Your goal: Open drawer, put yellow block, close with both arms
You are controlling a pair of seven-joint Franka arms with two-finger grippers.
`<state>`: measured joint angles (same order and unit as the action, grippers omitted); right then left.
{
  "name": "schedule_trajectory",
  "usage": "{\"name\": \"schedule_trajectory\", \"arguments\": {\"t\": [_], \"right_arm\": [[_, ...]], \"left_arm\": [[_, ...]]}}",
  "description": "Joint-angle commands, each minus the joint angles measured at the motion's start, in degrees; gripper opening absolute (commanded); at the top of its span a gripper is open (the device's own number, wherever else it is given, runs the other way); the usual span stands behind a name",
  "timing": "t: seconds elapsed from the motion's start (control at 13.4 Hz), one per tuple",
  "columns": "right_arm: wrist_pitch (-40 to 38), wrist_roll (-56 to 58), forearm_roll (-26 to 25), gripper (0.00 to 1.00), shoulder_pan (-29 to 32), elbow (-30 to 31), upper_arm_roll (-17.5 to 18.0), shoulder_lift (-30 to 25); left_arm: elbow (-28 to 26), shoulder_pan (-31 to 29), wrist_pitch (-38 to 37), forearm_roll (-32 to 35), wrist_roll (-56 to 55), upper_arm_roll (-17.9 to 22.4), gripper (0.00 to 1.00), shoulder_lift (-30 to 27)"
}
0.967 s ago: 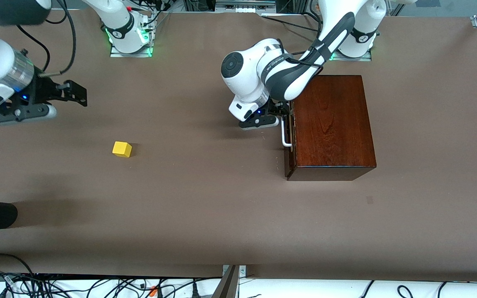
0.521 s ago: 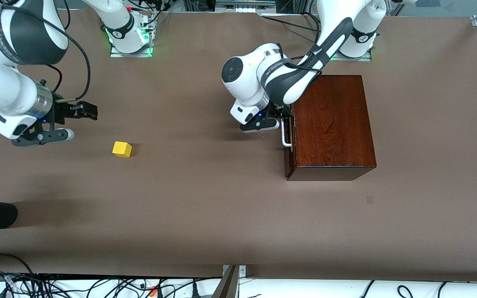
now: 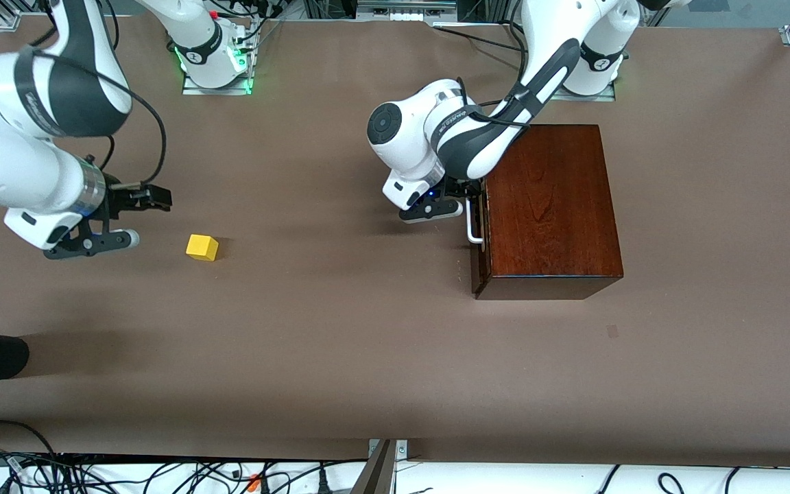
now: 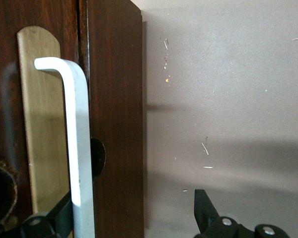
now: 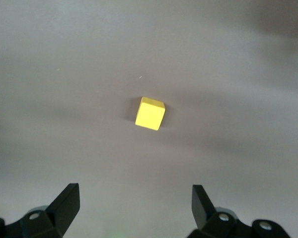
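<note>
So starting at the right arm's end of the table, the right gripper (image 3: 136, 218) is hanging in the air just beside the yellow block (image 3: 202, 247), toward that arm's end from it and not touching it. Its wrist view shows both fingers (image 5: 65, 204) spread wide apart with nothing between them, and the block (image 5: 150, 113) sitting on the bare brown table (image 3: 340, 357) out ahead of them. The cube's on its own, well apart from the box. Moving along toward the left arm's end, the left gripper (image 3: 461, 204) is down at the front of the dark wooden box (image 3: 549, 206), right at the white handle (image 3: 474, 223) of the drawer (image 3: 480, 226). In the left wrist view the handle bar (image 4: 79, 148) runs down between the two fingertips (image 4: 203, 208), which stand apart on either side of it, so it's spread around the bar, not pinched on it as far as I can see. The drawer front (image 4: 114, 124) looks flush with the box, so closed.
</note>
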<state>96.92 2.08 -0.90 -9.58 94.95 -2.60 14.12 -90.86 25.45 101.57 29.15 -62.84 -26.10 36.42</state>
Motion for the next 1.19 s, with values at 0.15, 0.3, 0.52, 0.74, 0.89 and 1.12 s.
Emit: {"name": "schedule_trajectory", "arguments": {"t": [0.15, 0.3, 0.52, 0.74, 0.89, 1.12], "right_arm": [[13.26, -1.11, 0.11, 1.0, 0.35, 11.55, -2.49, -0.84], [19.42, -2.95, 0.28, 1.0, 0.61, 15.69, -2.67, -0.06], [28.13, -4.8, 3.45, 1.0, 0.7, 17.9, -2.58, 4.24], [31.3, -6.99, 3.8, 1.0, 0.61, 18.43, -2.32, 6.53], [34.29, -8.31, 3.8, 1.0, 0.61, 20.18, -2.06, 6.8], [38.25, -9.46, 3.89, 1.0, 0.44, 23.34, -1.79, 6.8]], "left_arm": [[4.37, 1.71, -0.06, 1.35, -1.14, 0.09, 1.0, 2.6], [5.95, 1.97, -0.06, 1.0, -1.14, 0.0, 1.0, 3.39], [8.4, 2.5, 0.03, 0.56, -1.32, -0.09, 1.0, 4.26], [11.31, 3.99, 0.03, 0.38, -1.41, -0.09, 1.0, 6.29], [13.24, 4.78, 0.03, -0.14, -1.41, -0.09, 1.0, 7.52], [16.32, 5.84, 0.03, -0.76, -1.32, -0.09, 1.0, 9.01]]}}
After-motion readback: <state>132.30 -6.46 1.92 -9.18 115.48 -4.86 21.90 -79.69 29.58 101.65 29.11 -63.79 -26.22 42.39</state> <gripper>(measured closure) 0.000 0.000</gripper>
